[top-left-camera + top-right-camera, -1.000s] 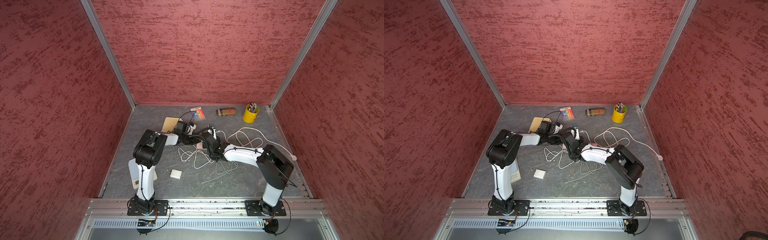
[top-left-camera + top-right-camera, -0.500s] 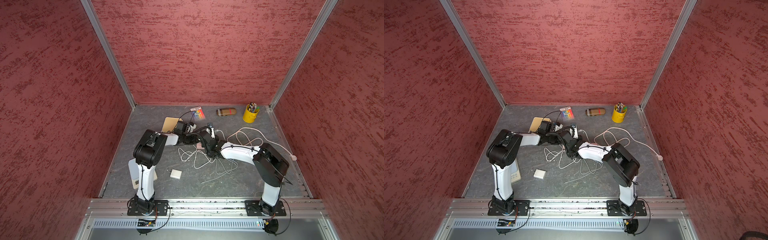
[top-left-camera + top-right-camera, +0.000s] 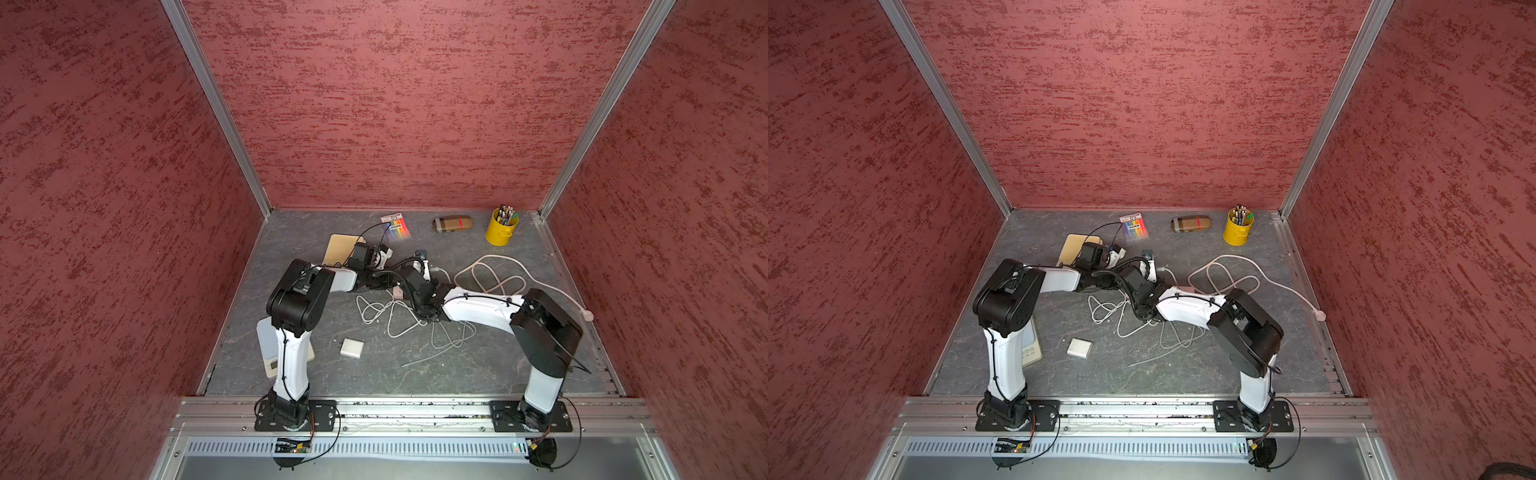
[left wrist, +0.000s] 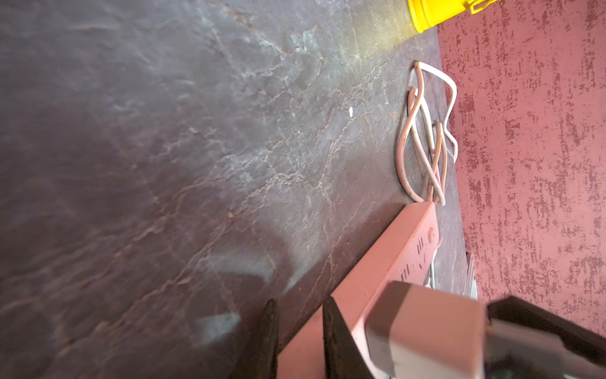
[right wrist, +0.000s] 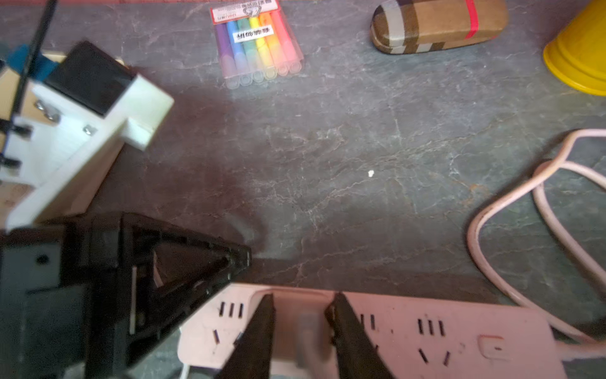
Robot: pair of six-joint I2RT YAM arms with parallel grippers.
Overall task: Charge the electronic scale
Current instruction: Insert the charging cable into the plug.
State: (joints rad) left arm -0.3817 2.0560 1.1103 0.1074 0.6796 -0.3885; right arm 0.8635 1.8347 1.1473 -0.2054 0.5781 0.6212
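The electronic scale (image 3: 268, 353) lies at the front left, half hidden behind my left arm; it also shows in a top view (image 3: 1030, 353). Mid-table, a pink power strip (image 5: 426, 328) carries a white adapter (image 4: 423, 331) plugged into it. My right gripper (image 5: 303, 297) is open, its jaws standing apart on either side of that adapter. My left gripper (image 4: 298, 302) is shut on the strip's end. In a top view both grippers, left (image 3: 384, 283) and right (image 3: 409, 279), meet over the strip. A thin white cable (image 3: 395, 320) sprawls loose in front of them.
The strip's thick pink cord (image 3: 490, 278) loops off to the right. A white square block (image 3: 351, 348) lies near the front. Along the back sit a marker pack (image 3: 397, 224), a plaid case (image 3: 452, 223) and a yellow pen cup (image 3: 501, 227). A tan board (image 3: 340, 249) lies behind my left wrist.
My right gripper's jaws have parted around the adapter. The right arm's elbow swung left, then back to the right. My left arm has stayed put.
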